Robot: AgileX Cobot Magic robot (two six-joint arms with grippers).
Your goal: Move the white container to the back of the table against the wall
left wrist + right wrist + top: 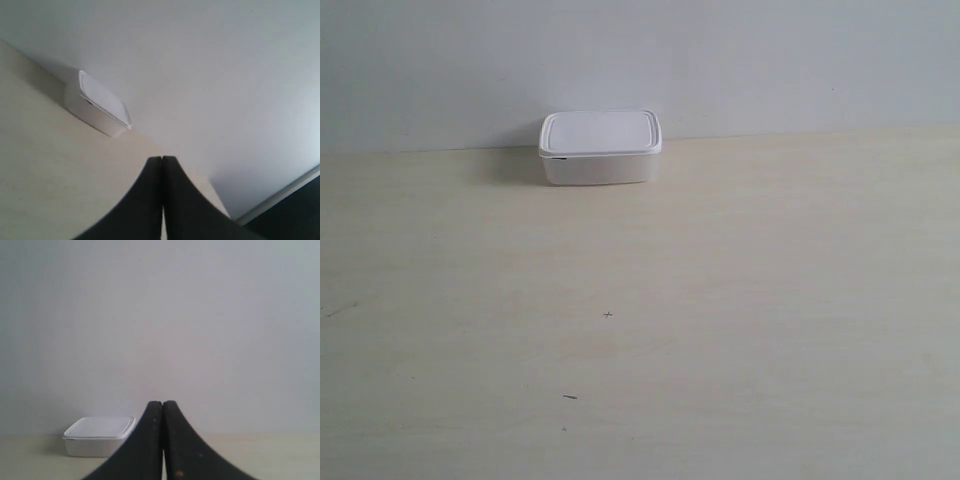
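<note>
Container check, exterior view: white container, a small shallow rectangular plastic box with rounded corners and a flat rimmed lid, sits upright with the lid on. It is at the far edge of the counter, a broad pale cream surface with faint wood grain. Its back is right at the seam with the wall, a plain smooth grey-white surface. Can't tell whether it actually touches. A small dark cross mark and a dark speck lie on the counter, well apart from the box.

Left wrist view: left tool, two dark curved fingers pressed together tip to tip, nothing between them. White container lies well apart from it, along the wall seam.

Right wrist view: right tool likewise fully closed and empty. White container sits against the wall line, off to one side of the fingers, not touched.
</note>
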